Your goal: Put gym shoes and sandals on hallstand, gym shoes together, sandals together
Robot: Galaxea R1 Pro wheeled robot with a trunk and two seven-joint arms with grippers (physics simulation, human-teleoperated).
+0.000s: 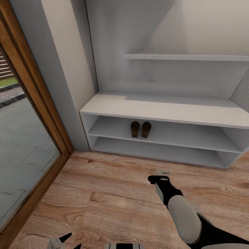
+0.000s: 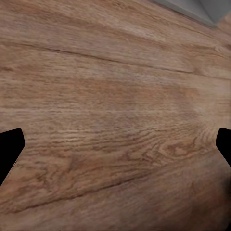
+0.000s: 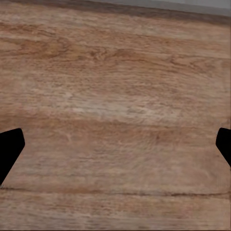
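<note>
The two dark-brown sandals [image 1: 140, 129] stand side by side, touching or nearly so, on the upper open shelf of the white hallstand [image 1: 166, 109]. The gym shoes are out of view. My right gripper [image 1: 161, 175] hangs low over the corridor floor [image 1: 114, 193] in front of the rack. In the right wrist view it [image 3: 115, 149] is open, with bare planks between its fingers. My left gripper [image 1: 69, 242] sits at the near edge of the head view. It [image 2: 115, 149] is also open over bare wood.
A glass door in a wooden frame [image 1: 41, 114] runs along the left. A grey wall column stands between it and the rack. A wall shelf [image 1: 186, 57] hangs above the bench top. The lower open shelf [image 1: 155, 152] holds nothing.
</note>
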